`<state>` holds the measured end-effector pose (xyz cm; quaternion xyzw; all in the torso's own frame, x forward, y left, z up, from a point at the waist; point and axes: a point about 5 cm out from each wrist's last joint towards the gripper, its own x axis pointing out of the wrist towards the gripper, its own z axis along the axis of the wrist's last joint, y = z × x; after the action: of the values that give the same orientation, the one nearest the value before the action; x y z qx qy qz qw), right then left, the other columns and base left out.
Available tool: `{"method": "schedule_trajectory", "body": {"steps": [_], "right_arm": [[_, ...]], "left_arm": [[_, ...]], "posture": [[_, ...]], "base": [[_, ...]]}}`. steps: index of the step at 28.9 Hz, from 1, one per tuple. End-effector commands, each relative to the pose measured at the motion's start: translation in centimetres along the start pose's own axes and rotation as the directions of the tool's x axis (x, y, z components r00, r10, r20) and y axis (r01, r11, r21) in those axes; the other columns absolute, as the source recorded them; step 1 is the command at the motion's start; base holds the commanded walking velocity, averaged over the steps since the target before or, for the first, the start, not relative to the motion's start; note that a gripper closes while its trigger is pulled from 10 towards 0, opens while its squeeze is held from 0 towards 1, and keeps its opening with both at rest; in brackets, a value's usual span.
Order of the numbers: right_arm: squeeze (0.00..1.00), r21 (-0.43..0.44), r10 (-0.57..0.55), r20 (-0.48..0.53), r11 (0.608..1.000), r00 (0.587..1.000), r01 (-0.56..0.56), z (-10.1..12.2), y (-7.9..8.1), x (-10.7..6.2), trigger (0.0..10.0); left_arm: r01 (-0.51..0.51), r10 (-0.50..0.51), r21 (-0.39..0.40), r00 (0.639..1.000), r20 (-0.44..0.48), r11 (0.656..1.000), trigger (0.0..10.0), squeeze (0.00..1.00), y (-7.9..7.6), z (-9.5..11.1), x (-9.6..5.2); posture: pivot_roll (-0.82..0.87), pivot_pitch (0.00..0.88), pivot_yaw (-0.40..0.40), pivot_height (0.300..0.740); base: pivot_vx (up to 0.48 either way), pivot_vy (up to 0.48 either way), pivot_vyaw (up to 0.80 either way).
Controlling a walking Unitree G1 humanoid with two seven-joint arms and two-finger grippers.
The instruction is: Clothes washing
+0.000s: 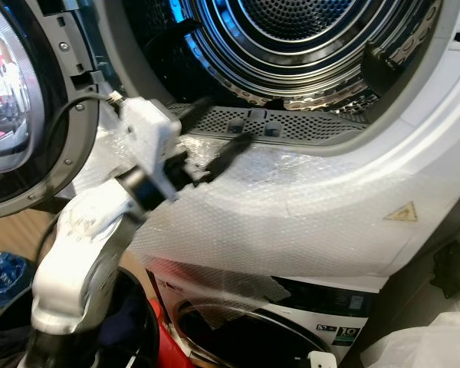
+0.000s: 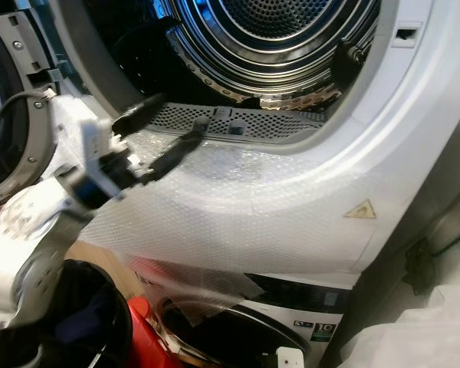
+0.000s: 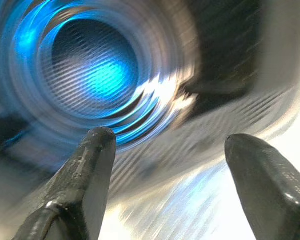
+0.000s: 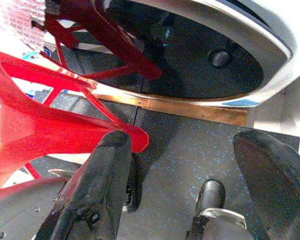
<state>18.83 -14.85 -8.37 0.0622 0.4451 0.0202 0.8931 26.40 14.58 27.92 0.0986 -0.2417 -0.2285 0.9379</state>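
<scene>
- Your left gripper [image 1: 218,130] is raised before the open upper machine, its two black fingers spread wide and holding nothing, just beside the perforated grey lint grille [image 1: 268,123] at the lower edge of the opening.
- The drum [image 1: 291,38] is ribbed shiny steel with a dotted back wall, lit blue, and you see no clothes in it.
- Bubble wrap [image 1: 291,215] covers the white front panel, which has a yellow warning triangle [image 1: 401,212].
- The round door [image 1: 15,100] stands open on your left.
- Your right gripper [image 4: 190,165] hangs low with fingers apart, over a speckled dark floor [image 4: 185,135] beside a red plastic frame [image 4: 45,115].
</scene>
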Motion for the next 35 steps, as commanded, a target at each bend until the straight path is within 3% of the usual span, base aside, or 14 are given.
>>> {"method": "schedule_trajectory", "body": {"steps": [1,3,5,11,15,18,19,20,23,27,29,31,33,35], "right_arm": [[0.0,-0.003,-0.007,-0.015,1.0,1.0,0.007,-0.2,0.2,0.0,10.0],[0.0,-0.014,-0.021,-0.014,1.0,1.0,0.021,-0.2,0.1,0.0,10.0],[0.0,-0.063,-0.109,0.014,0.992,0.994,0.109,0.3,-1.1,-0.1,10.0],[0.0,-0.124,-0.304,0.077,0.942,0.949,0.312,1.5,-4.8,-0.7,10.0],[0.0,-0.146,-0.296,0.072,0.941,0.952,0.304,1.5,-5.2,-0.8,10.0],[0.0,-0.154,-0.286,0.064,0.944,0.956,0.292,1.2,-5.3,-0.9,10.0],[0.0,-0.153,-0.282,0.056,0.946,0.958,0.287,1.1,-5.3,-0.9,10.0],[0.0,-0.164,-0.275,0.039,0.946,0.961,0.278,0.7,-5.1,-0.9,10.0],[0.0,-0.155,-0.271,0.028,0.95,0.962,0.272,0.3,-5.0,-0.9,10.0],[0.0,-0.159,-0.266,0.018,0.951,0.964,0.265,0.0,-4.6,-0.9,10.0],[0.0,-0.164,-0.254,0.019,0.953,0.967,0.254,0.1,-4.3,-0.8,10.0],[0.0,-0.165,-0.25,0.021,0.954,0.968,0.25,0.2,-4.3,-0.7,10.0],[0.0,-0.169,-0.244,0.023,0.955,0.97,0.244,0.4,-4.2,-0.7,10.0],[0.0,-0.171,-0.239,0.027,0.956,0.971,0.24,0.7,-4.2,-0.6,10.0]], "left_arm": [[-0.076,0.079,0.071,0.996,-0.041,0.995,10.0,0.0,0.9,0.0,-0.9],[-0.116,0.121,0.067,0.989,-0.079,0.991,10.0,0.0,1.2,-0.6,-1.6],[-0.223,0.23,0.059,0.944,-0.238,0.973,10.0,0.0,1.4,-2.7,-4.4],[-0.311,0.296,0.042,0.842,-0.451,0.949,10.0,0.0,0.4,-5.3,-9.3],[-0.338,0.322,0.057,0.812,-0.487,0.939,10.0,0.0,0.0,-5.5,-10.7],[-0.405,0.401,0.11,0.76,-0.511,0.908,10.0,0.0,0.3,-5.3,-12.3],[-0.453,0.459,0.142,0.735,-0.499,0.88,10.0,0.0,0.8,-5.1,-12.8],[-0.563,0.575,0.187,0.662,-0.481,0.805,10.0,0.0,1.9,-4.7,-14.0],[-0.656,0.679,0.25,0.555,-0.48,0.712,10.0,0.0,3.0,-4.6,-15.9],[-0.669,0.714,0.311,0.487,-0.502,0.675,10.0,0.0,4.1,-5.2,-17.9],[-0.714,0.759,0.339,0.413,-0.503,0.612,10.0,0.0,5.4,-5.6,-19.4],[-0.728,0.774,0.35,0.387,-0.501,0.59,10.0,0.0,5.8,-5.6,-19.9],[-0.779,0.786,0.333,0.307,-0.537,0.532,10.0,0.0,6.0,-6.3,-20.9],[-0.807,0.778,0.306,0.274,-0.565,0.506,10.0,0.0,6.0,-7.1,-21.3]], "posture": [[0.22,0.0,0.077,0.74],[0.23,0.0,0.076,0.74],[0.25,0.0,0.073,0.74],[0.29,0.0,0.065,0.74],[0.3,0.0,0.061,0.74],[0.31,0.0,0.06,0.74],[0.32,0.0,0.06,0.74],[0.32,0.0,0.059,0.74],[0.34,0.0,0.055,0.74],[0.35,0.0,0.046,0.74],[0.35,0.0,0.035,0.74],[0.35,0.0,0.029,0.74],[0.35,0.0,0.022,0.74],[0.35,0.0,0.019,0.74]], "base": [[0.0,0.0,0.0],[0.0,0.0,0.0],[0.0,0.0,0.0],[0.0,0.0,0.0],[0.0,0.0,0.0],[0.0,0.0,0.0],[0.0,0.0,0.0],[0.0,0.0,0.0],[0.0,0.0,0.0],[0.0,0.0,0.0],[0.0,0.0,0.0],[0.0,0.0,0.0],[0.0,0.0,0.0],[0.0,0.0,0.0]]}}
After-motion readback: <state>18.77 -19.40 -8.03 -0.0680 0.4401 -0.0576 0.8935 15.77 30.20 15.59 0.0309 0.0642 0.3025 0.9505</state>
